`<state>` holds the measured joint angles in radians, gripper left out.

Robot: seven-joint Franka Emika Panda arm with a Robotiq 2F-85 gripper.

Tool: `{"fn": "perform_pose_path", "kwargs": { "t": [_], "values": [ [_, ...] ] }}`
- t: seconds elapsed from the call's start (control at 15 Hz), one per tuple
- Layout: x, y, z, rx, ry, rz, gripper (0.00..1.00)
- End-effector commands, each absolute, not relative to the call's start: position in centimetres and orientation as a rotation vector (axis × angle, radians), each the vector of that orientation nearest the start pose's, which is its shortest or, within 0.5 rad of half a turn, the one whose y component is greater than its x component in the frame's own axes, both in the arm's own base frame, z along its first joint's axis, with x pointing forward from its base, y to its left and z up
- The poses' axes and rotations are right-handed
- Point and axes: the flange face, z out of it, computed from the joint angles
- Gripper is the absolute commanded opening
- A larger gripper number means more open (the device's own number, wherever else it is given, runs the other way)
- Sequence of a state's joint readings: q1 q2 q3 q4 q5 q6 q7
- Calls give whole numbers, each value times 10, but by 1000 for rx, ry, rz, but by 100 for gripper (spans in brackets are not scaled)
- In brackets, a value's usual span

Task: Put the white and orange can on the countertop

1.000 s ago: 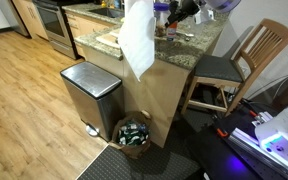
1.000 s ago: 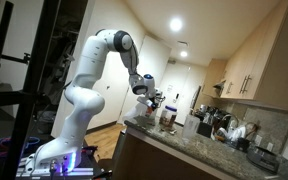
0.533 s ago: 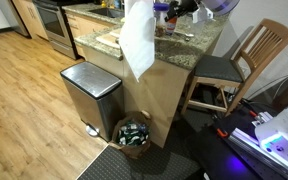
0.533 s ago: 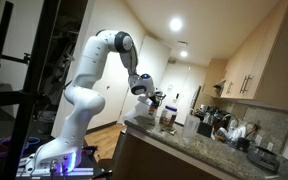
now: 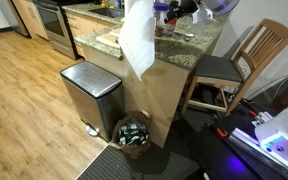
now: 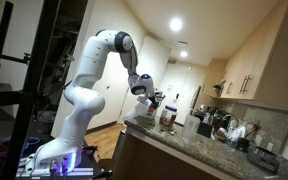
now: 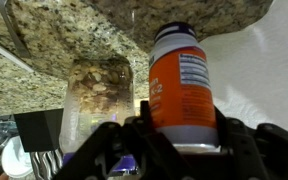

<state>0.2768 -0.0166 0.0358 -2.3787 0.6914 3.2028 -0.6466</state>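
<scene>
Gripping the white and orange can [image 7: 181, 85] in the wrist view, with the gripper [image 7: 180, 130] clenched on its lower body from both sides and the matte black fingers [image 7: 132, 140] pressed against the smooth wall. Shaped as a small round cylinder: glossy orange-red body, white label panel with print too fine to read, darker rounded top. Held in front of the countertop [image 7: 74, 40], a polished slab of speckled beige-brown granite; impossible to tell whether touching the stone. Flanked just to one side by a clear glass jar [image 7: 96, 95] packed with lumpy brown pieces, and on the other by a soft white sheet [image 7: 269, 70]. Carried by a white, rounded arm [image 6: 94, 75] bent over the slab's end in an exterior view. Elsewhere in an exterior view, down on the wood-plank floor [image 5: 34, 90]: a boxy brushed-steel bin [image 5: 89, 88] with a flat lid, close against the light wooden cabinet [image 5: 169, 90], near a brown paper bag [image 5: 134, 133], with a slatted wooden chair [image 5: 254, 50] at the counter's end.
</scene>
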Motion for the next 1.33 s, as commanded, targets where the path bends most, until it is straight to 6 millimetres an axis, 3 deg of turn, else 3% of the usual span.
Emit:
{"fn": "perform_pose_path", "kwargs": {
  "t": [0.0,0.27,0.47,0.8,1.07,1.27],
  "values": [
    [518,98,405,-2783,-354,-1140,25],
    [516,98,396,-2792,-325,-1016,25],
    [520,101,404,-2773,-254,-1126,25],
    [524,89,410,-2783,-264,-1350,25],
    [527,88,410,-2760,-239,-1418,25],
    [525,88,410,-2775,-259,-1354,25]
  ]
}}
